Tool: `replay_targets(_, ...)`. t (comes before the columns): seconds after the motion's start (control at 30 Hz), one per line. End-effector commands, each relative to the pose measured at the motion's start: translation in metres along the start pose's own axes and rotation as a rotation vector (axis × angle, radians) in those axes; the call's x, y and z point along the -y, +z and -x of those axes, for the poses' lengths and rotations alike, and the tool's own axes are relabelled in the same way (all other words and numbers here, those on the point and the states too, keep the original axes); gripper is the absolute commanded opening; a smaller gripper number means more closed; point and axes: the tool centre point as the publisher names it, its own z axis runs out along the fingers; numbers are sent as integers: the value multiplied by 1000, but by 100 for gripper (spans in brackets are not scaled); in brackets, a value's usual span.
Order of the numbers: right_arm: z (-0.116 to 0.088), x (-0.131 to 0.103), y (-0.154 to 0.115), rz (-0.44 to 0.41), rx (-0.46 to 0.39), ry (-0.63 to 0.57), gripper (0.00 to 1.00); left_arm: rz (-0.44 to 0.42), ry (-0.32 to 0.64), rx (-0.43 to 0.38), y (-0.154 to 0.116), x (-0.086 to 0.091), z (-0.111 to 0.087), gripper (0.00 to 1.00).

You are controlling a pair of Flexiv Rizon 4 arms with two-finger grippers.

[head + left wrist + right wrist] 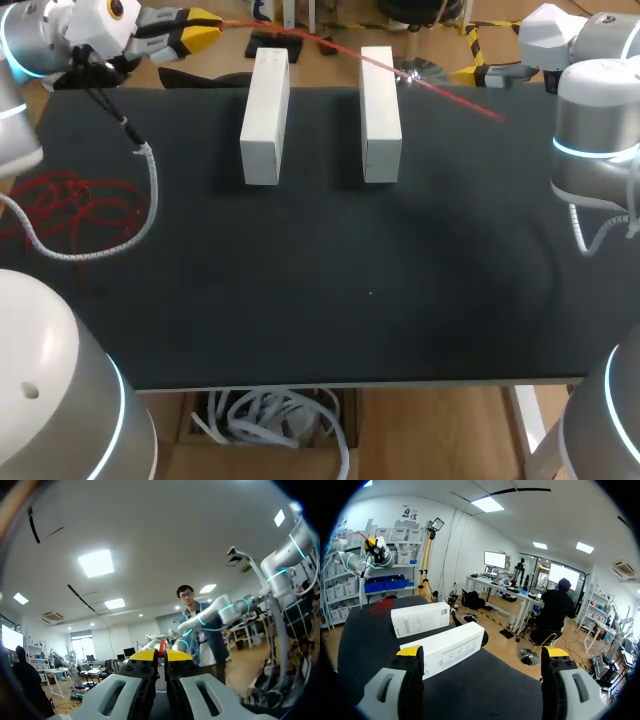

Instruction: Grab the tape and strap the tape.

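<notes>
While the left tool (161, 654) pinches one red tape (450, 96), the right tool (483, 652) gapes near two boxes (266, 115) (380, 112).

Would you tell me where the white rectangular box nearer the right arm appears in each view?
Head view: white rectangular box, right one of two.
Left wrist view: not in it.
Right wrist view: nearer box, ahead of the right arm's fingers.
Shared landmark: the other white box.

Nothing here can be read with certainty. Two white boxes stand near the far edge of the table (300, 280). The first box (442, 650) and the second box (420, 619) carry small dark print on their sides, too small to read.
</notes>
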Motion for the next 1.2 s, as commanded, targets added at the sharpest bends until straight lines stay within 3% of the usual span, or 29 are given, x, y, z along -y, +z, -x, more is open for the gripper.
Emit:
replay_targets(0.03, 0, 0, 0, 1, 0, 0, 100, -3, 1, 475, 8, 1, -4, 0)
replay_targets(0.67, 0, 0, 0, 1, 0, 0, 100, -30, 36, 199, 20, 7, 22, 0)
replay_targets(1.2, 0, 0, 0, 1, 0, 0, 100, -79, 34, 145, 26, 10, 25, 0)
